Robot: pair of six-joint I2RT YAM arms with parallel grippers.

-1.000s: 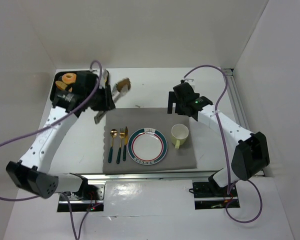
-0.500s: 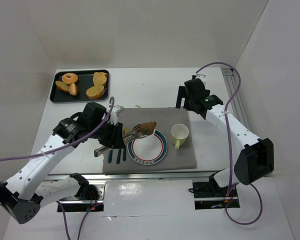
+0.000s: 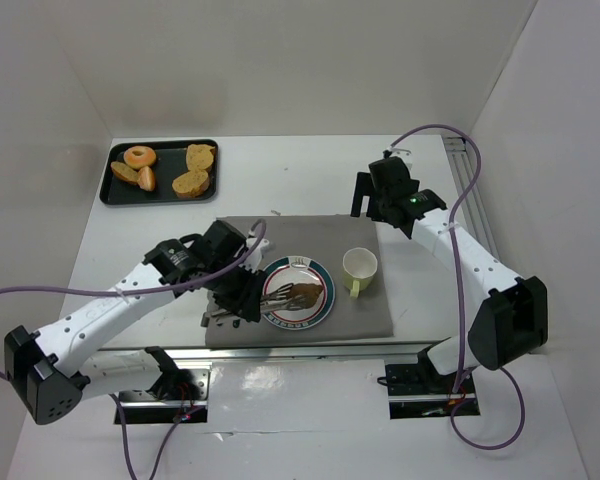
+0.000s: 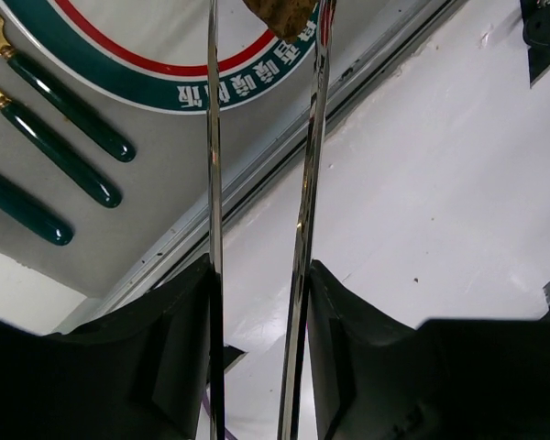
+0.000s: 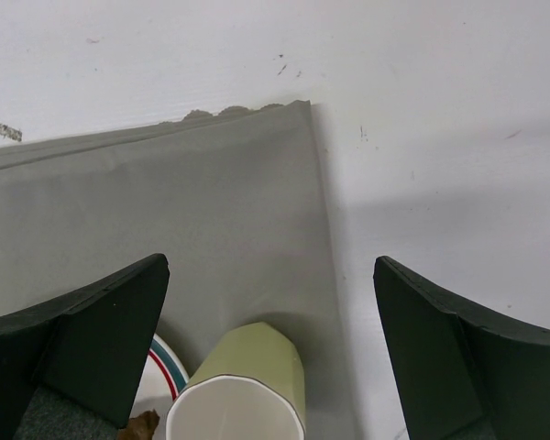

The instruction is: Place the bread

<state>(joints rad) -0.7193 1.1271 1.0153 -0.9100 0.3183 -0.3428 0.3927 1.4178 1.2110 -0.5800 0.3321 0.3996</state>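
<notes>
At the near edge of the counter [image 3: 300, 180] a metal rail [image 3: 310, 350] runs just beside the front hem of the grey mat [image 3: 370, 315], and my left arm crosses the mat's left edge. My left fingers [image 3: 242, 298] are pinched on a pair of metal tongs [image 4: 304, 183], one blade along each inner face. The green-handled cutlery [image 4: 82, 156] lies just to their left, close under my wrist. The tong tips nip the dark brown bread [image 3: 308, 293] over the right half of the plate [image 3: 298, 262], inside its teal rim. I cannot tell whether it rests on the plate or hangs just above it. To the right, the pale cup [image 3: 359, 266] stands near the plate, with a strip of bare mat between it and the mat's right edge. Farther back my right fingers [image 3: 365, 202] are spread wide and hold nothing, hovering above the mat's far right corner where the frayed hem meets white counter. Beyond the mat's far edge the counter runs open to the back wall. The black tray [image 3: 170, 162] sits in the far left corner near the side wall, carrying the small orange bread [image 3: 147, 178], a doughnut [image 3: 138, 156] and other pieces.
</notes>
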